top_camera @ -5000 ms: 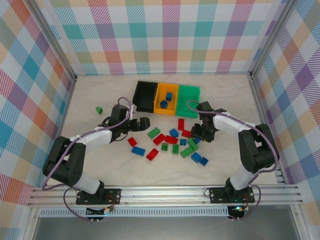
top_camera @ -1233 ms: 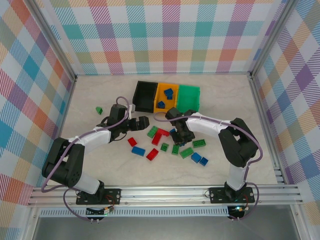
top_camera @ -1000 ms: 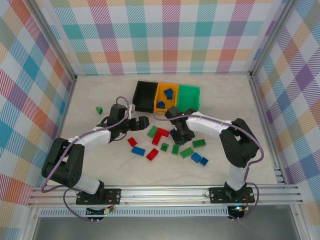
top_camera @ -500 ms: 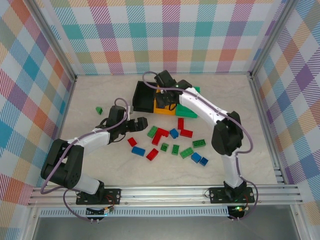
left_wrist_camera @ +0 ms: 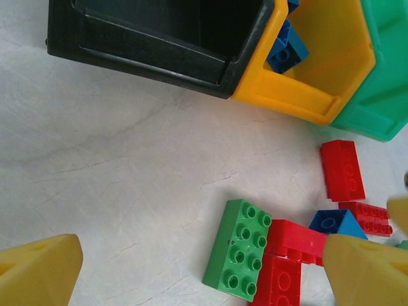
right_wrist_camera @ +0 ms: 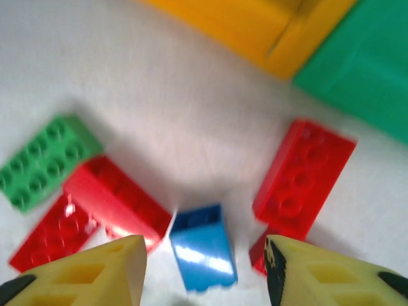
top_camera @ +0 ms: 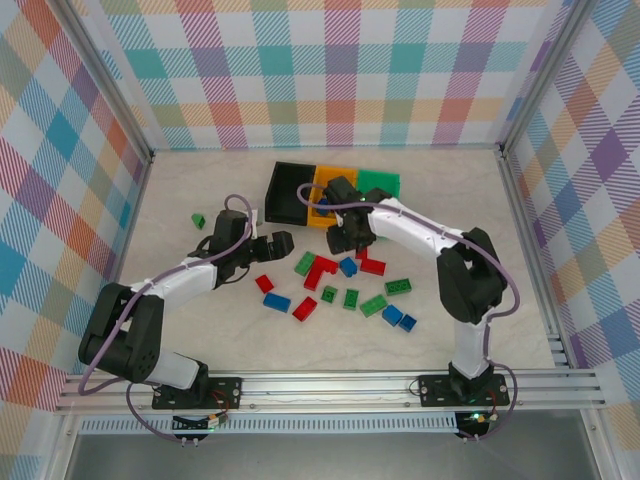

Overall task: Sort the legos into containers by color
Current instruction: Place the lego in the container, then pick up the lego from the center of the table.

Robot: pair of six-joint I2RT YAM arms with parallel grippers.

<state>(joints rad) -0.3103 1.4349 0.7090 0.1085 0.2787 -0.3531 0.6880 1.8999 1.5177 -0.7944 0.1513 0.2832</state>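
Hanging over the loose pile on the pale marbled table (left_wrist_camera: pixel 95 166), the right jaws are centred on a small blue plastic brick with a sloped face (right_wrist_camera: pixel 203 250). In the right wrist view the brick lies between the two yellow fingers (right_wrist_camera: pixel 95 271), with a bare gap on either side. Its long axis runs away from the camera, across the line on which the jaws would close, so they would meet its narrow width. That view is blurred, so how high the fingertips stand above the brick cannot be told.

The right jaws are spread partway, holding nothing and touching nothing. A red plastic brick (right_wrist_camera: pixel 303 180) lies just beside the blue one on the right, and a long red brick (right_wrist_camera: pixel 118 199) lies close on the left. A descent would therefore need to stay centred.

The orange plastic bin (top_camera: pixel 318 222), in the middle of the joined row, lies just beyond these jaws and already holds blue bricks (left_wrist_camera: pixel 287 51). I judge it to be the blue brick's destination.

The right arm (top_camera: pixel 420 232) is much the nearer to the blue brick. The left jaws stand to the pile's left, spread wide and empty, with a green studded brick (left_wrist_camera: pixel 239 250) on the table between and ahead of their yellow fingers (left_wrist_camera: pixel 38 274).
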